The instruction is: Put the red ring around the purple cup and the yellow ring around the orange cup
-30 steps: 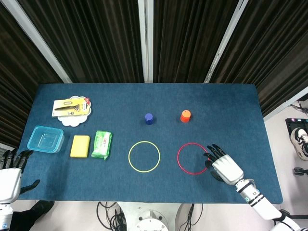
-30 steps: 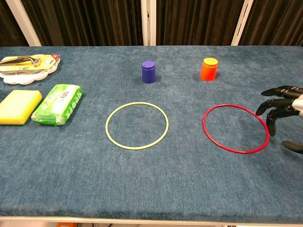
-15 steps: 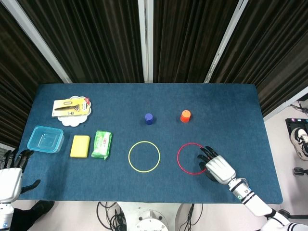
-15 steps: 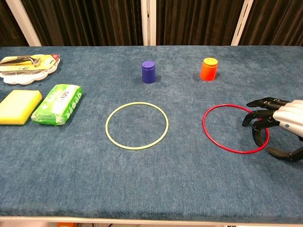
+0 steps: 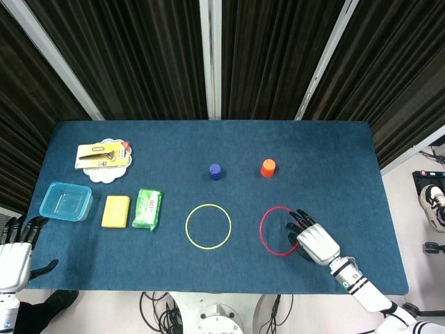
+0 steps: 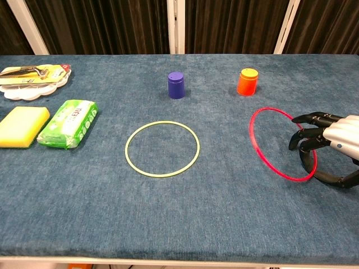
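Observation:
The red ring is tilted, its left side raised off the blue table and its right side gripped by my right hand near the table's right front. The yellow ring lies flat at centre front. Behind it stands the purple cup, upside down. The orange cup stands to its right, behind the red ring. My left hand hangs off the table's front left corner, fingers spread, holding nothing.
On the left side lie a green packet, a yellow sponge, a clear blue tub and a white plate with a carded tool. Dark curtains hang behind the table.
My right hand moved left onto the red ring's right side and closed on it. The ring has shifted slightly right and its left side has risen off the cloth.

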Tool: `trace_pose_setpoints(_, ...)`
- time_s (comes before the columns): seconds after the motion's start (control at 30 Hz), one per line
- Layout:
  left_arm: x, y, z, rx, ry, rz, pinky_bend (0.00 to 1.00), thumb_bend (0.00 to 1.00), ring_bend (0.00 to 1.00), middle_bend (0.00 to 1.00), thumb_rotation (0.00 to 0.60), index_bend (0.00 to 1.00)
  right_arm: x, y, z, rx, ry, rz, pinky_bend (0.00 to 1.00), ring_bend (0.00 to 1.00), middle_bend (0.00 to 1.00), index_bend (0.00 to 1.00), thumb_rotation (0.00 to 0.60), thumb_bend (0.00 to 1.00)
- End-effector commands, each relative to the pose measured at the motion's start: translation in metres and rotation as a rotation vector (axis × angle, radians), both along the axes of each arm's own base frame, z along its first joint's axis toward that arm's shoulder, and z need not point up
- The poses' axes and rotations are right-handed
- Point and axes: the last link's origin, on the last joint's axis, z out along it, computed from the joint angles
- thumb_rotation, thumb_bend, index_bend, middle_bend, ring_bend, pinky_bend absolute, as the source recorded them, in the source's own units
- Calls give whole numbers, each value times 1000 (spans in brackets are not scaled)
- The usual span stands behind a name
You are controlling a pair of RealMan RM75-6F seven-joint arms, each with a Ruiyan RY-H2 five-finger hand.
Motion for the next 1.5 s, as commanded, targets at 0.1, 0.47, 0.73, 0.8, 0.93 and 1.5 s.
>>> trace_pose_setpoints(0.1,1,1,0,-1,0,-3,0,39,16,125,600,147,0,-3,6,-19,-13,-12,0,0,286,674,600,355)
trace_pose_setpoints(0.47,3,6,-1,-11,3,-15,0,38,16,125,600,146,49,-63,33,-85,-53,37,0,0,300,692,600,359)
trace_pose_setpoints(0.73,0,4,-1,-5,-3,7,0,38,16,125,600,146,115,-127,19,-39,-9,56,0,0,304,692,600,360)
trace_pose_setpoints(0.8,-1,4,-1,-5,-3,12,0,38,16,125,600,146,127,-138,10,-26,3,53,0,0,305,692,600,361)
trace_pose_setpoints(0.93,-2,4,-1,-5,-3,23,0,38,16,125,600,146,151,-162,-13,1,17,34,0,0,305,692,600,361)
trace_pose_setpoints(1.5,-8,4,-1,-10,-8,53,0,38,16,125,600,146,186,-194,-63,29,52,-29,0,0,273,520,600,33)
